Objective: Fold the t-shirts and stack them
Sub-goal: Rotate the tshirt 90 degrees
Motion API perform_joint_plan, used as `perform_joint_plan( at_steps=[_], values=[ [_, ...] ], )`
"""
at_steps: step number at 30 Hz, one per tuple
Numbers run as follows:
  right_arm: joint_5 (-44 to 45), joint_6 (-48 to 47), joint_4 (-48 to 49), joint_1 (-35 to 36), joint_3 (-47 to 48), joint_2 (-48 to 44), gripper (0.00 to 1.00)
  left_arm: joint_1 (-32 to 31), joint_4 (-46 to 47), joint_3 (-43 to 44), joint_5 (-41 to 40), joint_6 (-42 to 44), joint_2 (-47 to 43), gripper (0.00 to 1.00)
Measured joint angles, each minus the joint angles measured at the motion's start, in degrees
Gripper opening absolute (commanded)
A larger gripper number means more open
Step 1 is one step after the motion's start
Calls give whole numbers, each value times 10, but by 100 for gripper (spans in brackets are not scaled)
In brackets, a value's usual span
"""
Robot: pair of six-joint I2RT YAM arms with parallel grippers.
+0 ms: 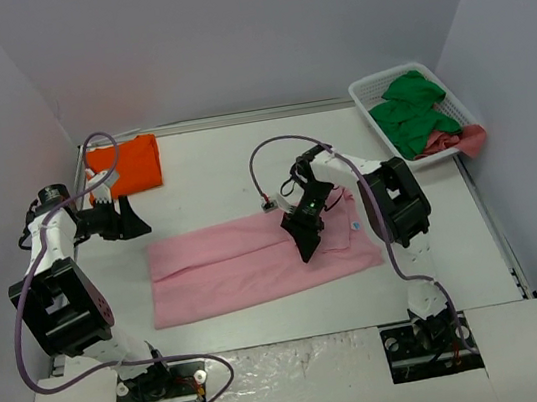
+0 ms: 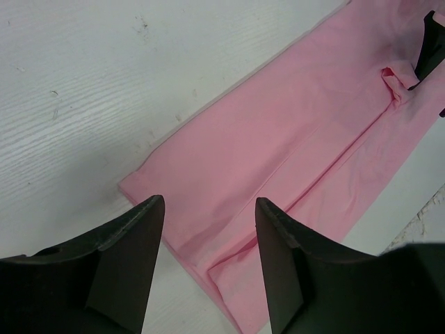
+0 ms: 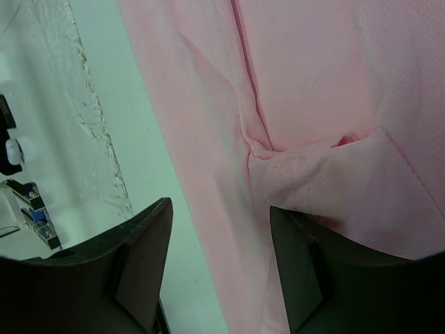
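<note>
Shirts: pink t-shirt (image 1: 248, 265) flat in long folded strip; orange t-shirt (image 1: 130, 166) folded, far left.
Left gripper (image 1: 132, 221): jaws apart, empty.
Right gripper (image 1: 305, 243): jaws apart above pink cloth.

We see one plain light-pink cloth t-shirt (image 1: 257, 261), one bright orange cloth t-shirt (image 1: 132, 165), and green cloth (image 1: 415, 110) inside a white slatted plastic basket (image 1: 381, 76).

Pink shirt (image 1: 257, 258): matt soft cloth, fine pinhole knit up close, a few creases. Orange shirt (image 1: 127, 166), upper left: matt cloth too. Table (image 1: 213, 169): white, matt, fine linear grain, some scuffs. Basket (image 1: 368, 105), upper right: white slatted plastic. Left gripper (image 2: 208, 202) fingers (image 2: 132, 264): black matt plastic, smooth edges.
</note>
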Motion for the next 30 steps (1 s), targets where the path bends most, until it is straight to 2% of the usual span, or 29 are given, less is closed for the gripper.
perform_joint_plan(
  at_steps=[10,12,13,14,15,16,17,20,22,30],
  values=[
    [16,-10,-12,-1,-7,-42,56,-2,-56,9,39,37,14,53],
    [20,-11,-15,-3,-16,-67,54,-6,-76,19,46,54,29,52],
    [22,-12,-15,-6,-24,-79,53,-10,-87,24,48,64,38,48],
    [24,-13,-17,-8,-33,-89,50,-16,-100,30,47,75,48,39],
    [25,-14,-19,-12,-42,-97,45,-24,-116,38,47,87,60,22],
    [27,-14,-21,-15,-53,-103,38,-34,-133,48,47,99,75,12],
    [29,-16,-22,-18,-63,-106,24,-44,-145,56,45,108,87,3],
    [36,-12,-19,-31,-93,-108,5,-82,-189,85,39,148,133,3],
    [43,-5,-13,-41,-112,-109,0,-105,-207,92,30,168,157,2],
    [74,21,25,-101,-172,-124,0,-153,-195,73,-56,178,167,2]
  ],
)
